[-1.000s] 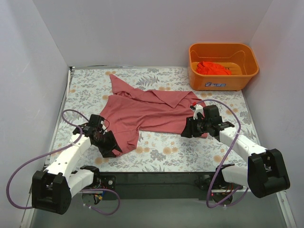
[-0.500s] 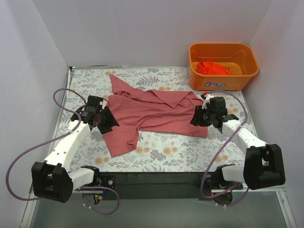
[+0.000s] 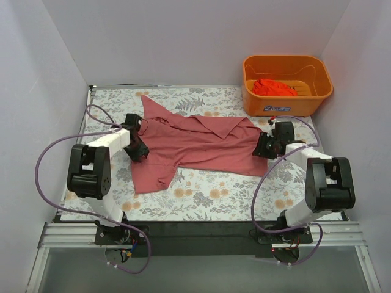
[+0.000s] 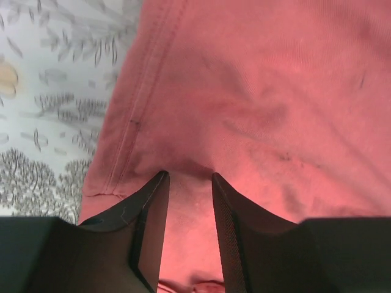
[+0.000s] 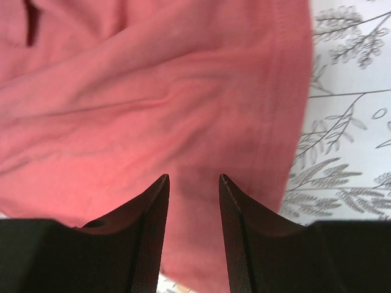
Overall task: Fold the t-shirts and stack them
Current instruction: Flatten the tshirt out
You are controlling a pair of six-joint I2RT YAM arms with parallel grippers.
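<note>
A dusty pink-red t-shirt (image 3: 201, 143) lies spread and creased across the middle of the floral table, one part trailing toward the back left. My left gripper (image 3: 139, 152) is low on its left side. In the left wrist view it (image 4: 188, 177) stands open, tips pressed into puckered cloth (image 4: 256, 91) near a stitched hem. My right gripper (image 3: 261, 149) is at the shirt's right edge. The right wrist view shows it (image 5: 193, 178) open over the hemmed edge (image 5: 153, 91). A brighter orange-red t-shirt (image 3: 275, 87) lies bunched in the basket.
The orange plastic basket (image 3: 287, 64) stands at the back right corner. White walls close in the table on three sides. Floral tabletop (image 3: 214, 195) shows in front of the shirt, and also beside each gripper (image 4: 49, 122) (image 5: 348, 152).
The left gripper has moved from the shirt's front-left corner back to its left side. The right gripper has moved back and right to the shirt's right edge. The shirt's front-left flap has shifted slightly.
</note>
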